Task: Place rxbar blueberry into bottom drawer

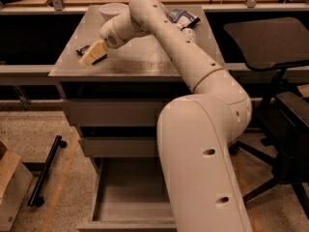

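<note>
Pincer (93, 53) is low over the left part of the desk (145, 62), right at the rxbar blueberry (82, 49). The bar lies on the desk top, its dark end showing just left of the pincer. The pincer is released; I cannot tell whether it touches the bar. Bottom drawer (130, 197) stands open, grey floor showing. White bowl (113, 9) sits at the desk's back edge, crinkled bag (179, 17) beyond the arm.
</note>
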Robot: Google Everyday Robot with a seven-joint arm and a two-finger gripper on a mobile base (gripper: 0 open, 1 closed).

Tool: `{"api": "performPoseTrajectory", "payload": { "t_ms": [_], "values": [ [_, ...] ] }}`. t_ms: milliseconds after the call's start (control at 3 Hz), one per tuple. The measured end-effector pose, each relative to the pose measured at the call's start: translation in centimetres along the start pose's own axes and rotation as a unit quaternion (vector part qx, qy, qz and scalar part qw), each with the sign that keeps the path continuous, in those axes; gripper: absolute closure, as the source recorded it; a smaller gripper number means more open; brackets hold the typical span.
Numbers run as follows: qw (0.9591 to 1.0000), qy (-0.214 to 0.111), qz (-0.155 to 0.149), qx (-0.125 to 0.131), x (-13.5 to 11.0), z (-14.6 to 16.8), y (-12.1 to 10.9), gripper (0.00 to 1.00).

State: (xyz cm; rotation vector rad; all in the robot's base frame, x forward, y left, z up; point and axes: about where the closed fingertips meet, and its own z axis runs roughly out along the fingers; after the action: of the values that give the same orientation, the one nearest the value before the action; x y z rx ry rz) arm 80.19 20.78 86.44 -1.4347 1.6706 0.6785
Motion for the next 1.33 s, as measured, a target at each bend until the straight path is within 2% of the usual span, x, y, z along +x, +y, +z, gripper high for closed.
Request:
{"api": "performPoseTrajectory", "payload": {
  "t_ms": [333, 667, 1333],
  "values": [
    [0.9998, -0.01, 0.002, -0.015, -0.4, 2.3, 0.2, 0.0],
    [0.9997, -0.008, 0.013, -0.021, 0.3, 3.8, 0.1, 0.17],
    [0.9998, -0.003, 0.018, -0.011, 0.9, 3.5, -0.1, 0.64]
  ]
}}
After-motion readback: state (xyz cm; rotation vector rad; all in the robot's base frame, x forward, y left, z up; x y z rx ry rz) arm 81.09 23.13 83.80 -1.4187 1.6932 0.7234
